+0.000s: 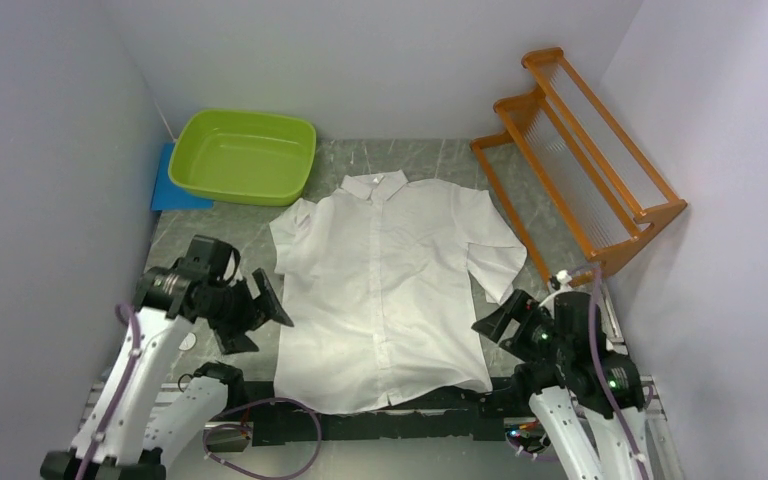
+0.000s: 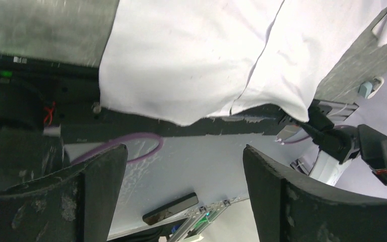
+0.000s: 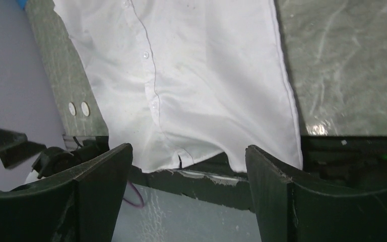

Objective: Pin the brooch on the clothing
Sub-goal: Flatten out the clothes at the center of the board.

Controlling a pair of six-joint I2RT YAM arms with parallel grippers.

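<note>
Blue mat [image 1: 165, 190] half under the green basin [image 1: 245, 155]; collar of the shirt [image 1: 385, 285] outside both wrist views

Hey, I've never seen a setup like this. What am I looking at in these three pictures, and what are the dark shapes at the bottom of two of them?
These are two robot arms bolted at the near edge of a grey table. The wide picture comes from a fixed camera above and behind them. The other two come from a small camera on each wrist, so the dark shapes at the bottom are that arm's own two fingers. A white shirt lies flat on the table, buttoned, with its collar away from the arms. Behind it are a green basin and, further right, a wooden rack. The left hand and right hand sit on either side of the shirt's lower part, both open and holding nothing. Two small round white pieces that could be brooches lie on the table left of the shirt.
</note>
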